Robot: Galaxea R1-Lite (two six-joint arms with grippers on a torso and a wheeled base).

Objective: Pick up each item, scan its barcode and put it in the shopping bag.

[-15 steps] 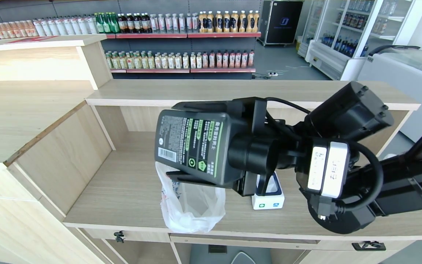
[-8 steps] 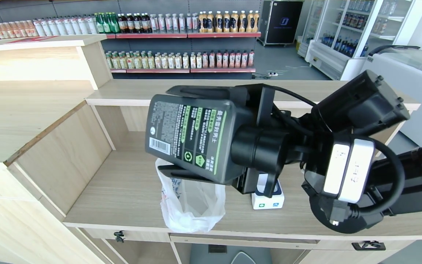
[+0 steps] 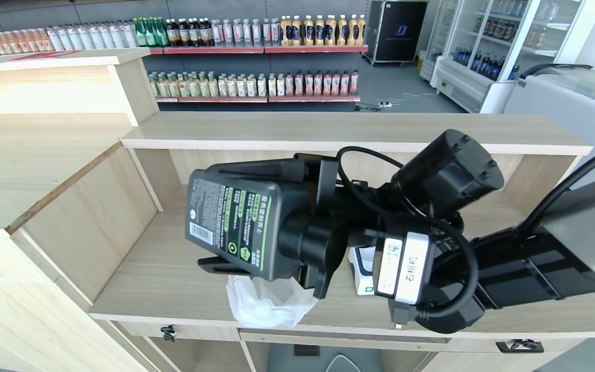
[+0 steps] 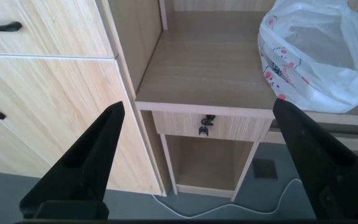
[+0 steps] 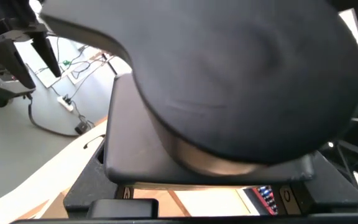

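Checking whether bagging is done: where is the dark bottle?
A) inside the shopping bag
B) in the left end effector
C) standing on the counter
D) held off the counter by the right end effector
D: the right end effector clamps the dark bottle in the air, while the shopping bag sits on the counter.

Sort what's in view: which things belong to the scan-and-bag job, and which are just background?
Job:
dark grey plastic bottle with green label, clamped in the right gripper
white plastic shopping bag on the wooden counter
white box-shaped scanner beside it

Just about:
rows of drink bottles on red shelves
glass-door fridges
black equipment case
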